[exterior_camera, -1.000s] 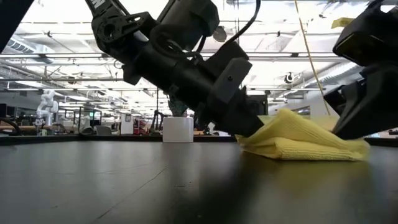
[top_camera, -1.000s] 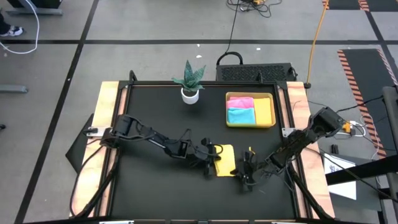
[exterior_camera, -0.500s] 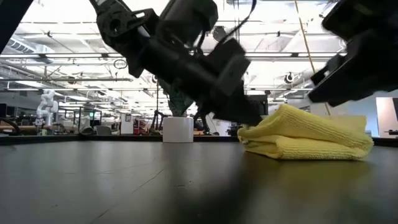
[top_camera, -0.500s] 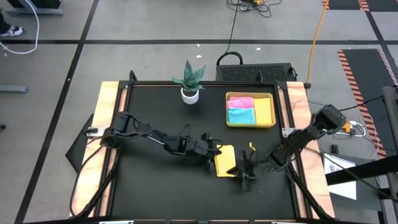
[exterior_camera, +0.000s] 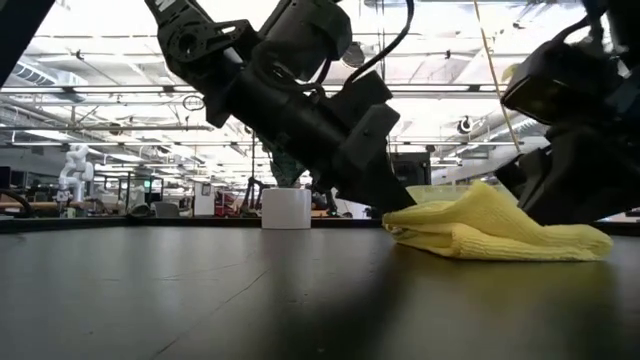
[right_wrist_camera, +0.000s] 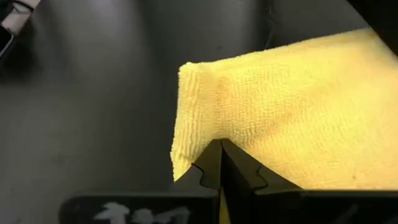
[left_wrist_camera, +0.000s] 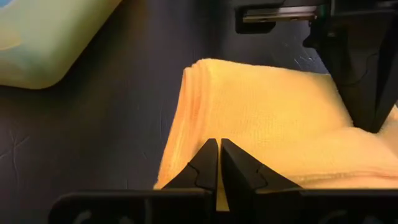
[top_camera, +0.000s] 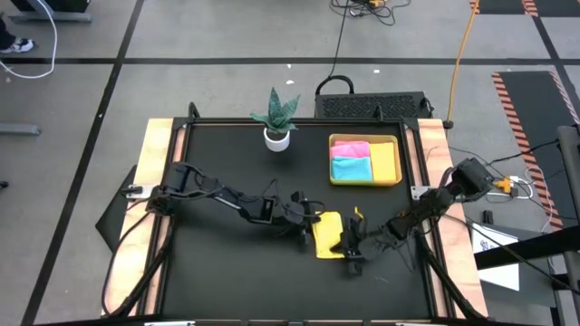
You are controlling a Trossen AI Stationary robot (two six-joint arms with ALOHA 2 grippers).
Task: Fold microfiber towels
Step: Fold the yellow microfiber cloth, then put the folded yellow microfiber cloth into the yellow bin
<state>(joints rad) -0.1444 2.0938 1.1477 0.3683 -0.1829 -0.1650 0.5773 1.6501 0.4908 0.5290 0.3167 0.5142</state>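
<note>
We see both pincers at the yellow towel, which lies folded on the black table near its front middle. The left gripper has its fingers pressed together, pinching the near edge of that towel; in the high view it meets the towel's left side. The right gripper is likewise clenched, its fingers closed on a raised fold of the same cloth, and it comes in from the towel's right side. In the low view the towel sits in a soft mound, the left arm slanting down to its left end and the right arm's dark bulk touching its right end.

We count four towels in all: the yellow one on the table, plus a pink towel, a light blue towel and another yellow towel, all three lying folded in the yellow tray at the table's back right. The pink one lies just behind the blue; the other yellow one lies beside both.

One potted plant in a white pot stands at the back of the table, well apart from the grippers. Nothing lies between the tray and the yellow towel.
</note>
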